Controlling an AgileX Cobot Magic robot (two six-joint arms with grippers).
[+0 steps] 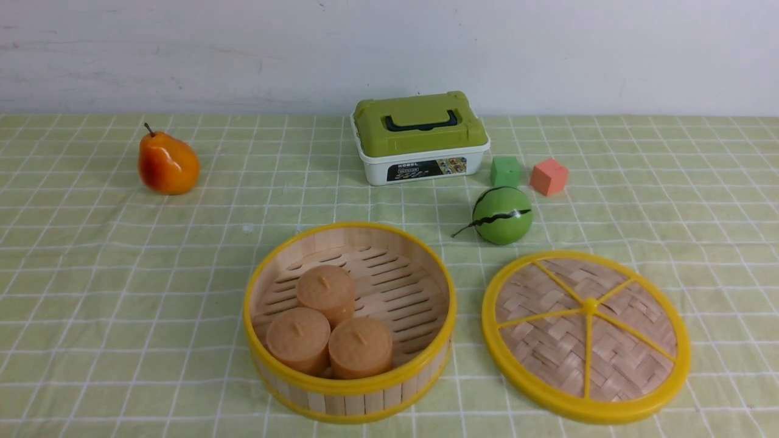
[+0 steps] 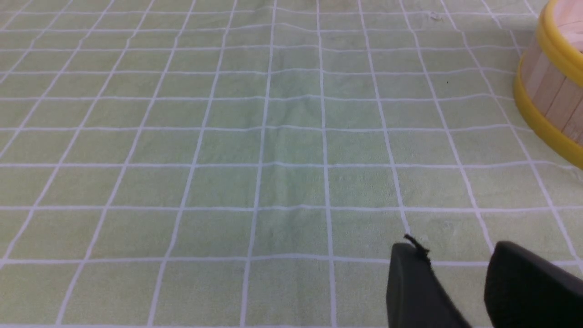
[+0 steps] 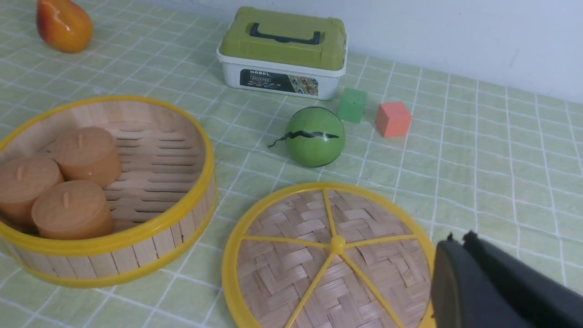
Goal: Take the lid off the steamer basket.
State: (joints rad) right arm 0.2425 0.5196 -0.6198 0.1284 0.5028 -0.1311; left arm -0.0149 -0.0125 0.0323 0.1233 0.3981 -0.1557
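The steamer basket stands uncovered at the front centre with three tan cylinders inside; it also shows in the right wrist view and at the edge of the left wrist view. The lid lies flat on the cloth to the basket's right, also in the right wrist view. Neither gripper shows in the front view. My left gripper is open and empty over bare cloth left of the basket. My right gripper is shut and empty, above the lid's right rim.
A white box with a green lid stands at the back centre. A green ball, a green cube and an orange cube lie behind the lid. A pear sits at the back left.
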